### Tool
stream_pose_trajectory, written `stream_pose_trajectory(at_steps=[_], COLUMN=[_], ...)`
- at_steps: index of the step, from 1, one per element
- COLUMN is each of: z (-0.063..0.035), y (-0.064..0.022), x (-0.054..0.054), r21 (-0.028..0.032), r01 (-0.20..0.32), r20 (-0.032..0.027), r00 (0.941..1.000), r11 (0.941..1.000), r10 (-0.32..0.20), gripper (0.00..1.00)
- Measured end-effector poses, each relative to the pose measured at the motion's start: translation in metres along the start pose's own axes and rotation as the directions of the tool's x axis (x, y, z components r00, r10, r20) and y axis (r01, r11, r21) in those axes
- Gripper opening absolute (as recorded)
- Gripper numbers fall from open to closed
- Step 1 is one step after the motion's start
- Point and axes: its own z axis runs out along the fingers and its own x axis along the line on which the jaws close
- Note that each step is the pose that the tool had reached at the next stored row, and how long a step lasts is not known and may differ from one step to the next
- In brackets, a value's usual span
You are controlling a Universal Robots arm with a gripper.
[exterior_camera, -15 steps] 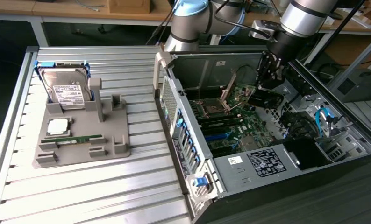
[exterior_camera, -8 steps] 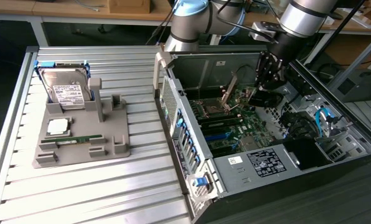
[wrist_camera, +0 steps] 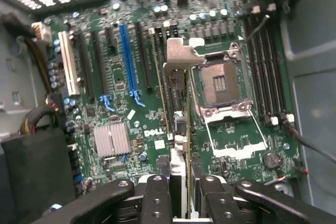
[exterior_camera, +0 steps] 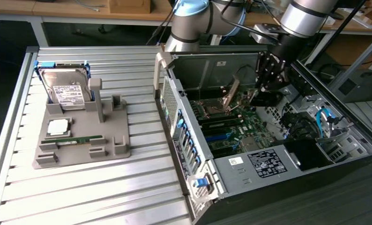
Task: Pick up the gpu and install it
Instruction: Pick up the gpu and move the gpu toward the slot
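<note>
Gripper (wrist_camera: 181,195) of a single robot arm (exterior_camera: 298,18) pinches the gpu (wrist_camera: 184,129) between its black fingers (wrist_camera: 156,198), one on each flat side of the card, inside an open computer case (exterior_camera: 249,183) lying on its side. Seen edge-on in the wrist view, the thin card runs away from the fingers and ends in its bent metal bracket (wrist_camera: 181,59). It hangs over the green motherboard (wrist_camera: 131,114), lined up between a row of black expansion slots (wrist_camera: 144,56) and the open CPU socket (wrist_camera: 218,82); whether its lower edge touches the board cannot be told.

A long blue slot (wrist_camera: 127,59) and a white slot (wrist_camera: 68,61) lie further to one side, a small finned heatsink (wrist_camera: 111,139) sits near them, and black memory slots (wrist_camera: 268,72) flank the far side of the socket. In the exterior view the arm reaches down into the case from above, with a labelled power supply (exterior_camera: 267,162) at the near end of the case.

Well apart, on the exterior view's left, a grey fixture tray (exterior_camera: 114,150) rests on the ribbed metal bench (exterior_camera: 79,197). It carries an upright silver hard drive (exterior_camera: 67,89), a square processor chip (exterior_camera: 58,125) and a narrow green memory stick (exterior_camera: 73,139).
</note>
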Motion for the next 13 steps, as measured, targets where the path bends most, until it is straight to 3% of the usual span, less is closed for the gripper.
stream_pose_trajectory(at_steps=[3,9,10,11,13], z=[0.0001,0.0005,0.0004,0.0004,0.0005], y=[0.0,0.0,0.0,0.0,-0.0001], x=[0.0,0.0,0.0002,0.0004,0.0016], r21=[0.0028,0.0079,0.0082,0.0087,0.0098], r01=[0.054,0.164,0.172,0.173,0.175], r20=[-0.003,-0.0095,-0.0069,0.0065,0.0505], r00=[0.9985,0.9864,0.9851,0.985,0.9832], r11=[0.9985,0.9864,0.9851,0.985,0.9845], r10=[-0.054,-0.164,-0.172,-0.173,-0.175], gripper=[0.27,0.27,0.27,0.27,0.27])
